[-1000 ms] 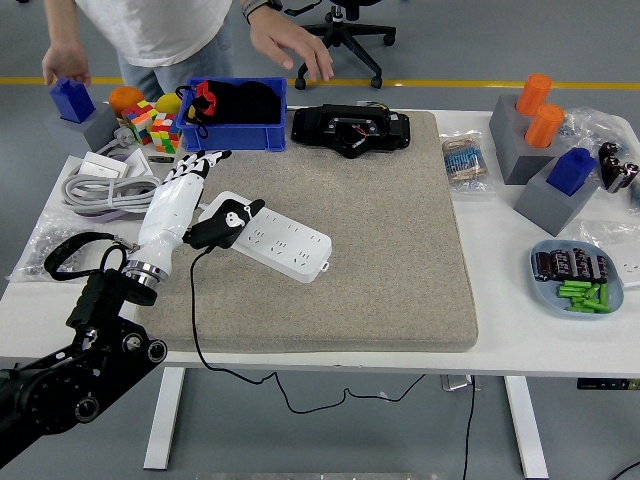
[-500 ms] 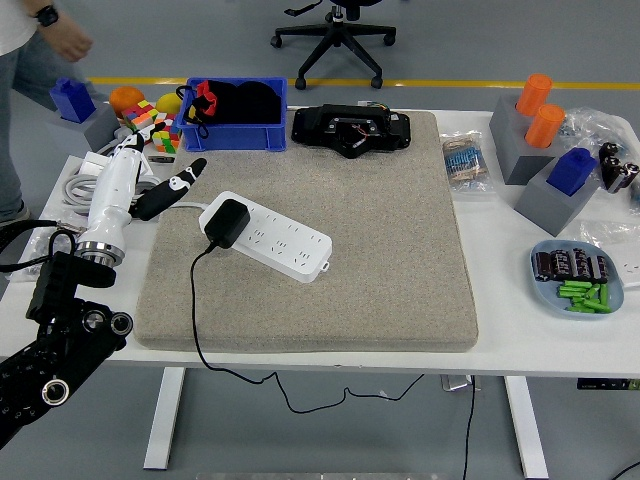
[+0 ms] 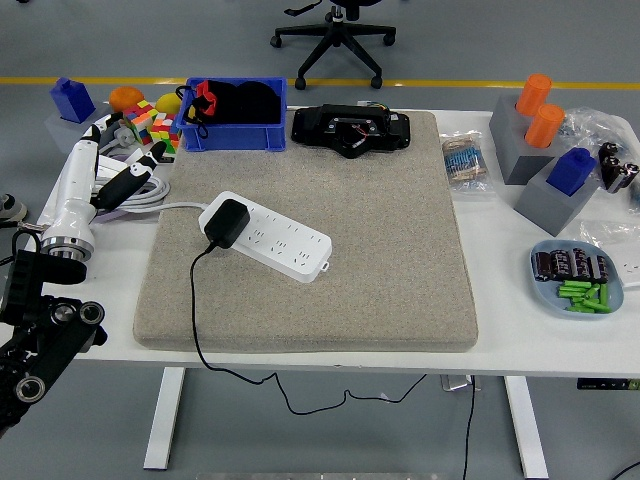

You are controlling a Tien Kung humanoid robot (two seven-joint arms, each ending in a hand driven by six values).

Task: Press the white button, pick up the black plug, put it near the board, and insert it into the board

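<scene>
The robot's white left hand (image 3: pixel 100 180) has pulled way back to the table's left edge, fingers loose and empty, while the black plug (image 3: pixel 226 222) sits plugged into the white power strip (image 3: pixel 268 235) on the grey mat (image 3: pixel 380 250), and the person's gone.

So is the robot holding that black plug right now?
No, the black plug sits in the white power strip, and the left hand is off to the side, holding nothing.

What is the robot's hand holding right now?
Nothing. The left hand is open at the table's left side, away from the black plug, which sits in the power strip.
</scene>
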